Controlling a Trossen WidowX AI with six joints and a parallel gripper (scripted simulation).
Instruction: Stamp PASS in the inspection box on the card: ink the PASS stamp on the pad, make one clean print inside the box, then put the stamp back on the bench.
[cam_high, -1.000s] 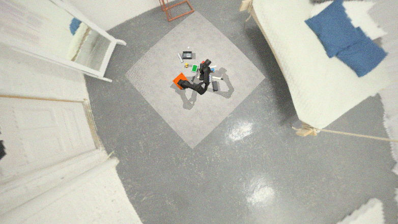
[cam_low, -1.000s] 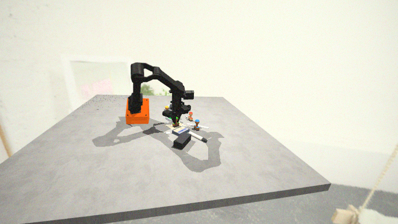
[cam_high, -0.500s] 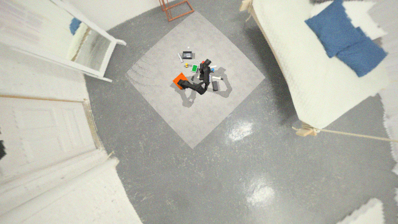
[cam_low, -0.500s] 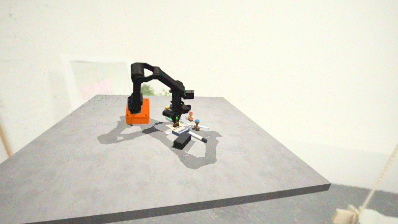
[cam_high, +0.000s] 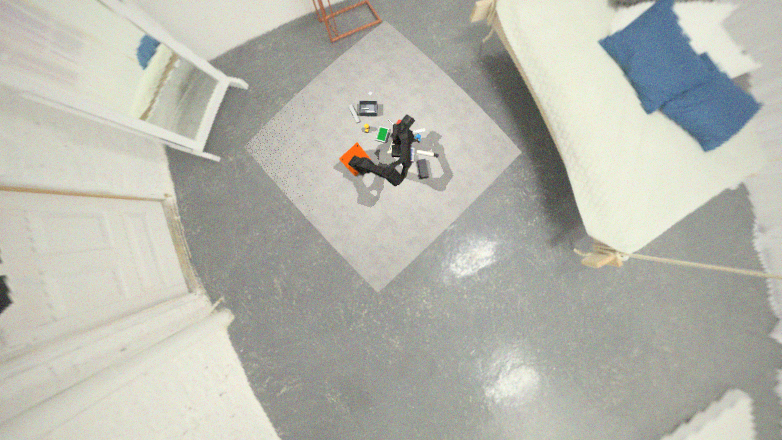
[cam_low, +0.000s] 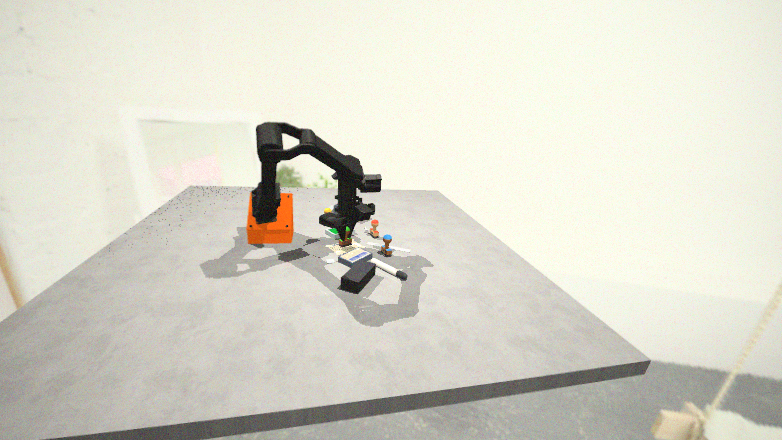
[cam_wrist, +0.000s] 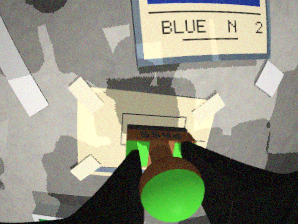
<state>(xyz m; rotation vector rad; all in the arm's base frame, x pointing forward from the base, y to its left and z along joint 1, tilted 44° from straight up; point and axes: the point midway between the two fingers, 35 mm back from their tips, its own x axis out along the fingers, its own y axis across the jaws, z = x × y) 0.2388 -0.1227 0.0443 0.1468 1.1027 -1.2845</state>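
My gripper (cam_wrist: 160, 152) (cam_low: 345, 238) is shut on the green-knobbed stamp (cam_wrist: 172, 195), which has a brown body. The stamp is over the cream card (cam_wrist: 92, 125) (cam_low: 334, 249), its block covering the lower part of the outlined inspection box (cam_wrist: 122, 131). The upper part of the box shows no print. Lettering on the block is too blurred to read. Whether the stamp face touches the card is hidden. The green ink pad (cam_high: 382, 134) (cam_low: 331, 232) lies beside the card, toward the yellow-topped item.
A blue-knobbed stamp (cam_low: 387, 239) and a red-knobbed stamp (cam_low: 374, 223) stand nearby. A box labelled BLUE (cam_wrist: 200, 47) (cam_low: 355, 257) lies just beyond the card. A black block (cam_low: 357, 278), a white marker (cam_low: 387, 268), a yellow-topped item (cam_high: 366, 128) and a dark tray (cam_high: 368, 102) are around.
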